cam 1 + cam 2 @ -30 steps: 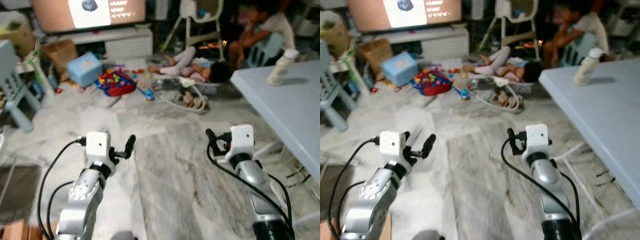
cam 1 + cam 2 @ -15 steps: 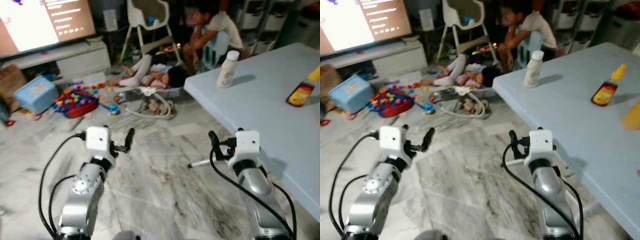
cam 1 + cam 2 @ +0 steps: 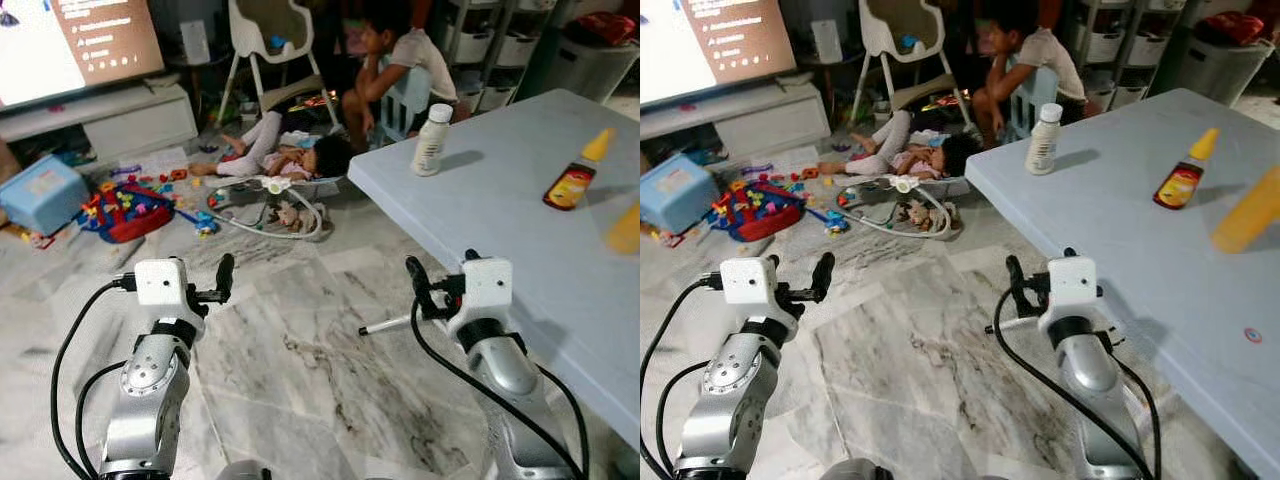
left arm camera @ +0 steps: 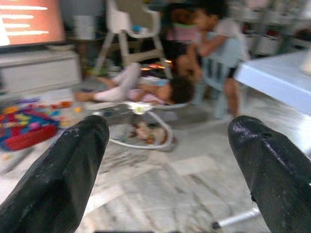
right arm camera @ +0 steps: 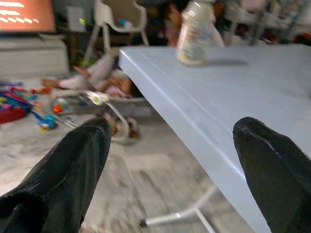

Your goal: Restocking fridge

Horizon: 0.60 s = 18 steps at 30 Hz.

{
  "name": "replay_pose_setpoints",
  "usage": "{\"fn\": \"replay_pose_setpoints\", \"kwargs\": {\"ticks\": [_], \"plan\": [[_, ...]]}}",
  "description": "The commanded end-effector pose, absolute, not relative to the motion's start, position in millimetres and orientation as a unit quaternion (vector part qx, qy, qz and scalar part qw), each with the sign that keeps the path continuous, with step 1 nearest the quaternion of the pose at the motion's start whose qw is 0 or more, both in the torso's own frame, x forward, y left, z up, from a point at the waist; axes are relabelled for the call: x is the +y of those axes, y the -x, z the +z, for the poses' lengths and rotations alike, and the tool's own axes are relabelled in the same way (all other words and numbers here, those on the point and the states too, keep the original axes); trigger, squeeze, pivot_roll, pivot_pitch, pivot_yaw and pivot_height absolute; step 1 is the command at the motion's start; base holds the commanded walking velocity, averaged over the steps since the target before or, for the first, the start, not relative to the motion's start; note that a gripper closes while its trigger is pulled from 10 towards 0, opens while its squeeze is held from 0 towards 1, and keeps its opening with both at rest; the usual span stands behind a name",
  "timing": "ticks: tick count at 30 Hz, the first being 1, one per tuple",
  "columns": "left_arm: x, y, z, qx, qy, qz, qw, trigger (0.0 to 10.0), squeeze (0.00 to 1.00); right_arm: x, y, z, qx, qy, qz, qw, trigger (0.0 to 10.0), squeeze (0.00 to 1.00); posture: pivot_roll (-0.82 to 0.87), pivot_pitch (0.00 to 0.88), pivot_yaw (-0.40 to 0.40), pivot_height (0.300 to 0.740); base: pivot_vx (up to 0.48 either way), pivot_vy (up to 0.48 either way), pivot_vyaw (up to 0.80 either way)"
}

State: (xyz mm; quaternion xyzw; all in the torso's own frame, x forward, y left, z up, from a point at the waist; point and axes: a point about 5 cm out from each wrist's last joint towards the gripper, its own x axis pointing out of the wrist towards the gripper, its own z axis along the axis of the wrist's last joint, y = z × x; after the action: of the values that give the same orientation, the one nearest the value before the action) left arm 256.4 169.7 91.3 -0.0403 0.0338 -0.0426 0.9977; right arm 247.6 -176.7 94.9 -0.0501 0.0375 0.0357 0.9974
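A light blue table (image 3: 510,225) stands at my right. On it are a white bottle (image 3: 432,140) near the far corner, a brown sauce bottle with a yellow cap (image 3: 573,180) and an orange bottle (image 3: 1248,212) at the picture's edge. My left gripper (image 4: 167,170) is open and empty, held over the marble floor. My right gripper (image 5: 170,170) is open and empty too, just short of the table's near edge, with the white bottle (image 5: 195,31) ahead of it on the tabletop.
One person sits on a small chair (image 3: 400,60) beyond the table; another lies on the floor (image 3: 290,155) by a baby bouncer (image 3: 270,210). Toys (image 3: 120,205), a blue box (image 3: 40,190), a high chair (image 3: 270,40) and a TV (image 3: 70,45) line the back. A white table leg (image 3: 385,327) crosses the floor.
The camera has swung right and come closer to the table, so the sauce and orange bottles have come into view. Both arms stay raised, grippers unchanged.
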Motion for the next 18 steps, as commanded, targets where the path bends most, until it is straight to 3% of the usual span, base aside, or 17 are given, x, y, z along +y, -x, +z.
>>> {"fn": "replay_pose_setpoints", "kwargs": {"ticks": [1, 6, 18], "plan": [[167.1, -255.0, 92.3, 0.033, 0.032, -0.062, 0.997, 10.0, 0.0, -175.8, -248.6, 98.2, 0.033, 0.046, 0.032, 0.998, 10.0, 0.0, -0.01, 0.015, -0.015, 0.74, 0.0, 0.0, -0.8], [165.8, -257.6, 94.2, 0.029, 0.042, -0.068, 0.996, 10.0, 0.0, -173.6, -250.8, 98.2, 0.034, 0.044, 0.033, 0.998, 10.0, 0.0, -0.01, 0.018, -0.012, 0.74, 0.274, 0.274, -0.8], [160.1, -257.6, 93.9, 0.032, 0.045, -0.079, 0.995, 10.0, 0.0, -170.6, -251.0, 97.2, 0.038, 0.037, 0.034, 0.998, 10.0, 0.0, -0.01, 0.021, -0.013, 0.74, 0.0, 0.0, -0.8]]}}
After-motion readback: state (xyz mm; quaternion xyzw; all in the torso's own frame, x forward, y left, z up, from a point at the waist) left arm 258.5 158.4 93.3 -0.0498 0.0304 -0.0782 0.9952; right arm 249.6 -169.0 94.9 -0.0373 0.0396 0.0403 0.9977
